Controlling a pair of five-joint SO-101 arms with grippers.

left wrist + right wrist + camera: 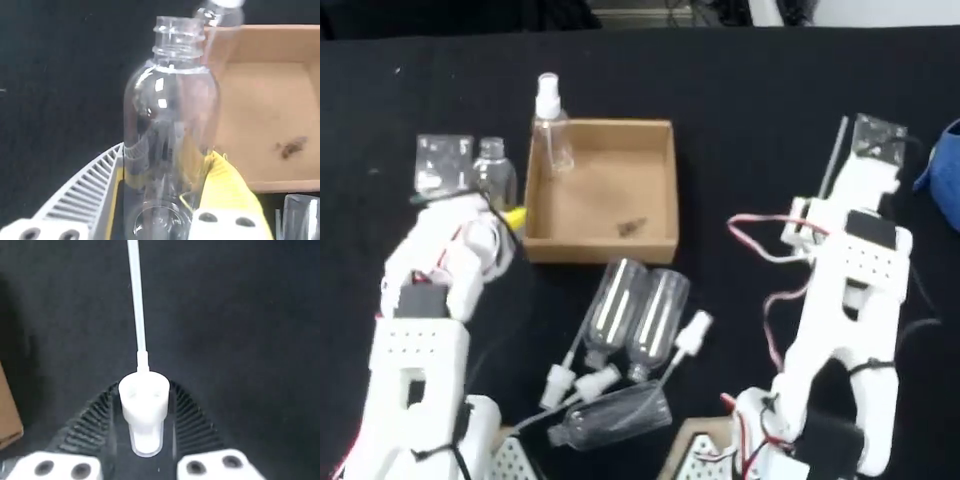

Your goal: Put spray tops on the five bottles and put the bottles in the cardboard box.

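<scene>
Closest to my bases, three capless bottles (655, 312) lie on the worktop (750, 100) among loose spray tops (595, 381). Farther out, my left tool (165, 200) is clamped on an upright open-necked bottle (170, 125) just beside the cardboard box (600, 247), and my right tool (144, 387) pinches a spray top (144, 410), tube pointing away. Farthest, a capped bottle (552, 125) seems to stand in the box's far left corner.

Soft overhead light, white glare on the clear bottle (170, 130), dark cloth (60, 100).
</scene>
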